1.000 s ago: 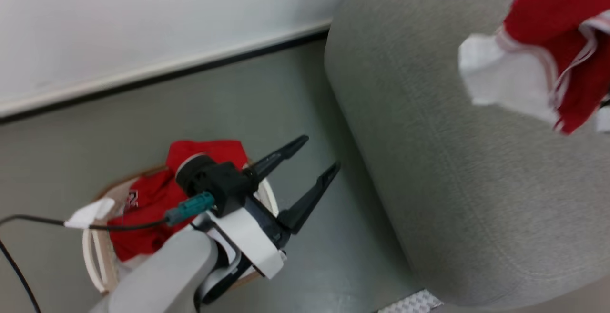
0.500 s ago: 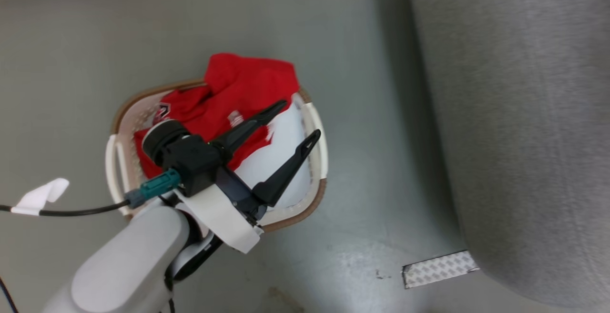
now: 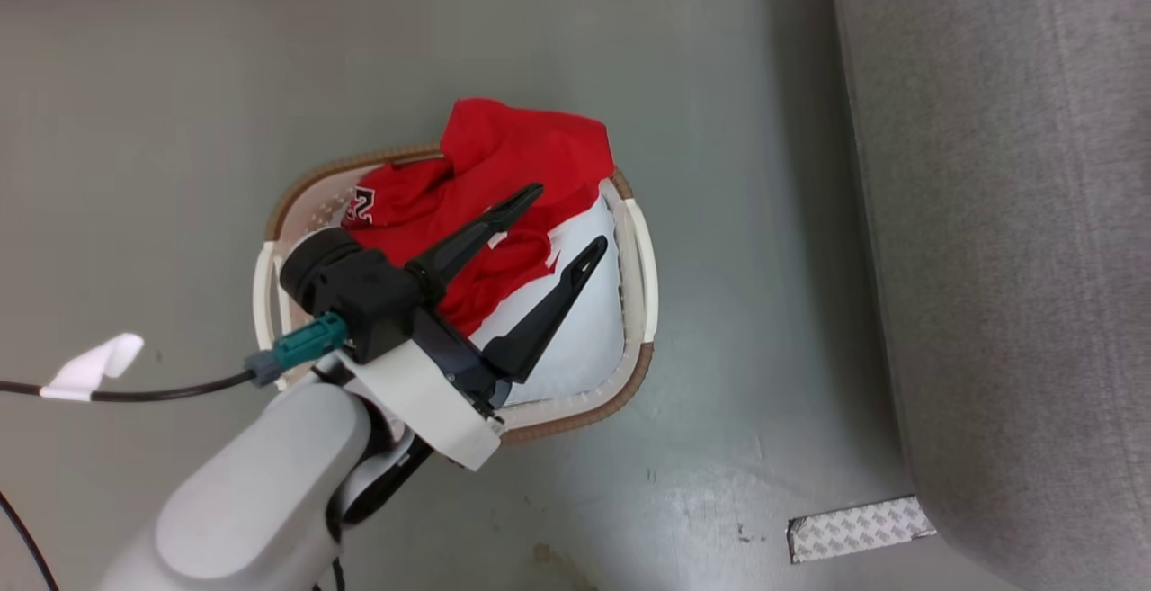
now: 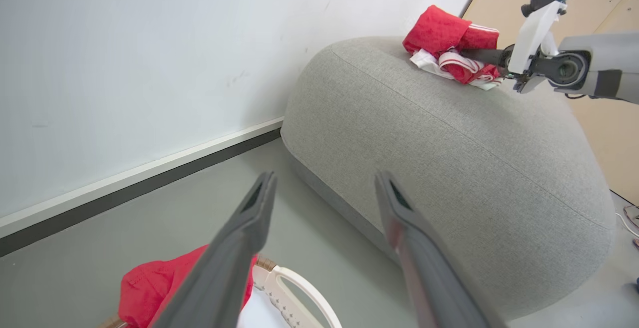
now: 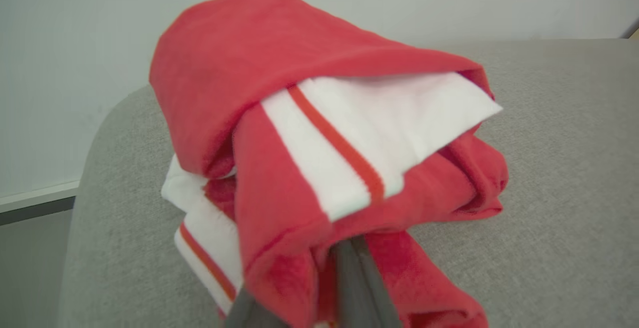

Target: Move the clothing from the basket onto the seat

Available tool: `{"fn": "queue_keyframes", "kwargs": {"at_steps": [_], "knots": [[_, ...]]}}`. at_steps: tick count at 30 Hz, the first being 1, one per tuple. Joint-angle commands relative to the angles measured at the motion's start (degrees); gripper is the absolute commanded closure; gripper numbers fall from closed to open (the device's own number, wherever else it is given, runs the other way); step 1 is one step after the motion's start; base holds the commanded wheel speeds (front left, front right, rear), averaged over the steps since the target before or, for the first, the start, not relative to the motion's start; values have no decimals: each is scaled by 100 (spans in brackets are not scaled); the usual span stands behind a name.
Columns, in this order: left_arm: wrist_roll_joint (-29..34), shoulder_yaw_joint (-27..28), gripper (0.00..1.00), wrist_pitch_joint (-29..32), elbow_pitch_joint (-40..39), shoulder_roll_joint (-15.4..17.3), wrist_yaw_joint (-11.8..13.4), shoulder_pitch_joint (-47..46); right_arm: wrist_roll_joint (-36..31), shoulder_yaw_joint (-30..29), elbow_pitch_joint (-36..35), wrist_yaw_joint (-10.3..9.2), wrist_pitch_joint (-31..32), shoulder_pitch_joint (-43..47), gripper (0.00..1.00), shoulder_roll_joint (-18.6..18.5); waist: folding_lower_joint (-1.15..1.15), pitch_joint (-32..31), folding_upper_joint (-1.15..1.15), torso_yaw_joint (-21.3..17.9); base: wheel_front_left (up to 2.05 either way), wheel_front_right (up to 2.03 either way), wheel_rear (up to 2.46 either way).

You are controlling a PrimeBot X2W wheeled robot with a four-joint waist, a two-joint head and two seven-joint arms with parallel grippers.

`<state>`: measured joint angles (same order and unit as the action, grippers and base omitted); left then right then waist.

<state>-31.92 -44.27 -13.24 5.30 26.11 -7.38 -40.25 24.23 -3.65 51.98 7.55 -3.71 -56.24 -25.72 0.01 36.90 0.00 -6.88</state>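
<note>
One red garment (image 3: 504,186) with a white letter logo lies heaped in the basket (image 3: 629,375), a fold of it spilling over the brown rim on the side toward the wall (image 4: 150,43); beside it, inside the basket, a pale flat sheet (image 3: 575,330) lies bare; a second red and white garment (image 4: 444,38) sits bunched on top of the seat (image 4: 449,158), near its rounded end by the wall, and the right wrist view shows its white panels with thin red stripes (image 5: 309,143) folded over the grey upholstery (image 5: 549,168); the right pincer (image 4: 467,54) reaches in level from the side, its fingers slightly parted and opening to let go of this bundle, the fabric gathered around them (image 5: 349,248); the left pincer (image 3: 569,216) hangs over the basket with its two dark fingers spread wide and nothing between them, one tip over the red cloth and the other over the pale sheet in the head view, while its own wrist view has the fingers (image 4: 324,175) aimed toward the seat; the basket stands on the grey floor (image 3: 180,123) near the seat (image 3: 1016,258), with bare floor between them; a strip of patterned tape (image 3: 859,528) lies on the floor by the seat's edge; a black cable with a white tag (image 3: 90,366) runs to a teal connector (image 3: 301,344) on the left wrist; a dark baseboard (image 4: 150,178) lines the foot of the wall.
</note>
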Motion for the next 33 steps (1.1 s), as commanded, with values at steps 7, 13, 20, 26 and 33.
{"fn": "queue_keyframes", "kwargs": {"at_steps": [7, 13, 20, 26, 33], "knots": [[-121, -1, 0, -114, 332, -145, -6, 241, 78, 554, 296, -12, 383, 120, 0, -159, -1, -777, 0, -172, 0, 0, 0], [-307, 59, 0, -174, 681, -365, 44, 618, 436, 1262, 21, -12, 1042, 389, 0, -299, -1, -1657, 0, -331, 0, 0, 0], [-412, 324, 0, -189, 909, -562, 145, 1045, 989, 2071, -1018, -12, 1227, 860, 0, -761, -1, -2536, 0, -321, 0, 0, 0], [-420, 739, 0, -189, 969, -665, 247, 1379, 1333, 2457, -2021, -12, 1023, 1149, 0, -1072, -1, -3133, 0, -164, 0, 0, 0], [-445, 1434, 0, -189, 1038, -698, 426, 1830, 1533, 2370, -2811, -12, 440, 1650, 0, -932, -1, -3651, 0, 118, 0, 0, 0]]}}
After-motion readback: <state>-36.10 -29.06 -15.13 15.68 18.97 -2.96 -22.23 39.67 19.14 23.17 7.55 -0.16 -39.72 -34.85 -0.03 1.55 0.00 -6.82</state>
